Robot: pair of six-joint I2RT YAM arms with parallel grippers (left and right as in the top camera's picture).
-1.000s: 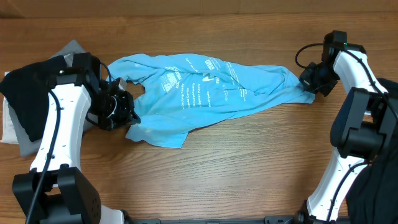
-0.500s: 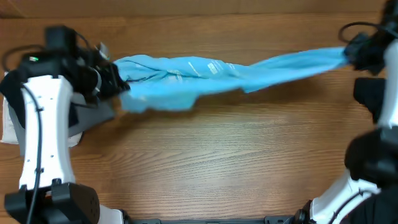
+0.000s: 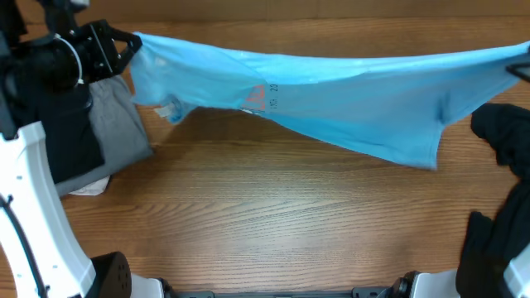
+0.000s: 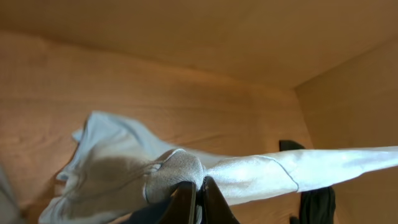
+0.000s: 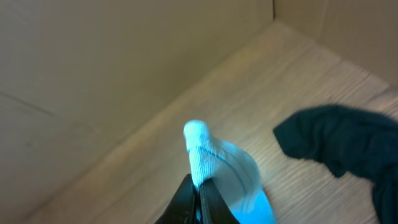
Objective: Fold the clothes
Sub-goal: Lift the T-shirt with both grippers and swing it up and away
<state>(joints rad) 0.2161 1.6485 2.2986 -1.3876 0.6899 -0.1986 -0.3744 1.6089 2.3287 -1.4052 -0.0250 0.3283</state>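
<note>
The sky-blue T-shirt hangs stretched in the air across the whole table, held at both ends. My left gripper is shut on its left end at the far left; in the left wrist view the jaws pinch a bunched fold of the shirt. My right gripper is shut on the shirt's right end; in the overhead view it sits at the far right edge, mostly out of frame. A little pink-red lettering shows near the shirt's middle.
Grey and black garments lie piled at the left under my left arm. A black garment lies at the right, also in the right wrist view. Cardboard walls stand behind the wooden table.
Both arms have risen and drawn apart. The shirt went from a crumpled heap on the table to a taut sheet lifted in the air.
</note>
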